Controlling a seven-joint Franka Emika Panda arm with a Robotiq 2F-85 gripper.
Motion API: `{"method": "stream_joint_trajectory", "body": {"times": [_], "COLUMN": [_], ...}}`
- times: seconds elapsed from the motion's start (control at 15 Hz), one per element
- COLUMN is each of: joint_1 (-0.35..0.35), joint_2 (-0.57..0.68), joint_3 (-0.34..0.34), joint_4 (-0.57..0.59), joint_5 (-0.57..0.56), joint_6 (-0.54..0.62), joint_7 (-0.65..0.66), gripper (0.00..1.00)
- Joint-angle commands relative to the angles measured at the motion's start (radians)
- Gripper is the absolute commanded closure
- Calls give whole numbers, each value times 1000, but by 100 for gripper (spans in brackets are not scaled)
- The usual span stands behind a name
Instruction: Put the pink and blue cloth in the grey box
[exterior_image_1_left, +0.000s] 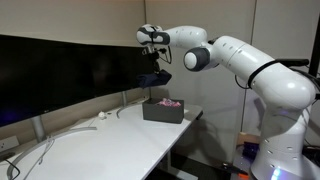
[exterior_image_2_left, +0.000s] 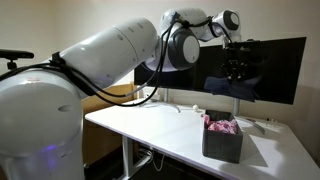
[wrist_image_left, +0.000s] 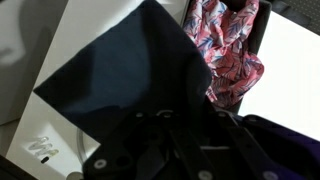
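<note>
Right now the arm (exterior_image_1_left: 240, 60) is reaching out over the white table (exterior_image_1_left: 110, 142) and holding the gripper (exterior_image_1_left: 153, 66) high above the grey box (exterior_image_1_left: 162, 112). The gripper is pinching the blue cloth (exterior_image_1_left: 155, 78) between closed-down fingers, and the cloth is hanging loose beneath it, well clear of the box rim. In the wrist view the dark fabric is spreading across part of the picture and covering the fingertips, so the exact gap between them is not showing; the hanging cloth in both exterior views is showing that the grip is firm.

The pink cloth (wrist_image_left: 228, 50) is lying bunched inside the box, its patterned folds peeking just above the rim in an exterior view (exterior_image_2_left: 220, 123). The box is sitting near the table's edge, in front of a wide black monitor (exterior_image_2_left: 282, 62). The blue cloth is hanging roughly over the box, slightly to the monitor side.
</note>
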Motion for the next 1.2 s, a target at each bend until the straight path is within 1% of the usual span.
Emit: {"method": "stream_joint_trajectory", "body": {"times": [0.0, 0.33, 0.8, 0.87, 1.0, 1.13], "joint_1": [7, 25, 24, 25, 25, 27], "joint_2": [-43, -52, -67, -69, -74, -78], "joint_3": [8, 1, -3, -4, -7, -12], "joint_4": [-30, -33, -33, -33, -33, -33], "joint_5": [9, -5, -5, -5, -9, -15], "joint_6": [-23, -47, -60, -63, -69, -74], "joint_7": [-69, -165, -228, -235, -255, -272], "gripper": [91, 91, 92, 62, 54, 42]}}
